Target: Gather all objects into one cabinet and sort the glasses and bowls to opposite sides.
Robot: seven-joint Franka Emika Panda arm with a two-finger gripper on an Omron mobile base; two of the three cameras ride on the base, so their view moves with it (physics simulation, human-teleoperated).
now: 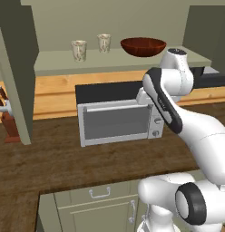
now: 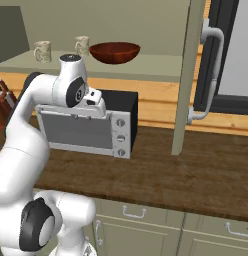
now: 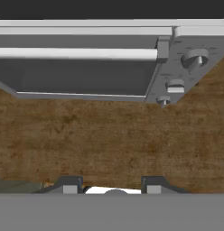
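Note:
The sage-green cabinet stands open, and on its long shelf are two cream speckled glasses with a wide dark red-brown bowl to their right. From the right base, the glasses and the bowl sit behind the arm, and the cabinet's open door carries a curved grey handle. My gripper hangs open over the wooden counter, just in front of the toaster oven, with nothing between its fingers. It is well below the shelf.
A silver toaster oven sits on the wooden counter beneath the shelf. A knife block stands at the far left by the cabinet's left door. Base cabinets with drawers run below.

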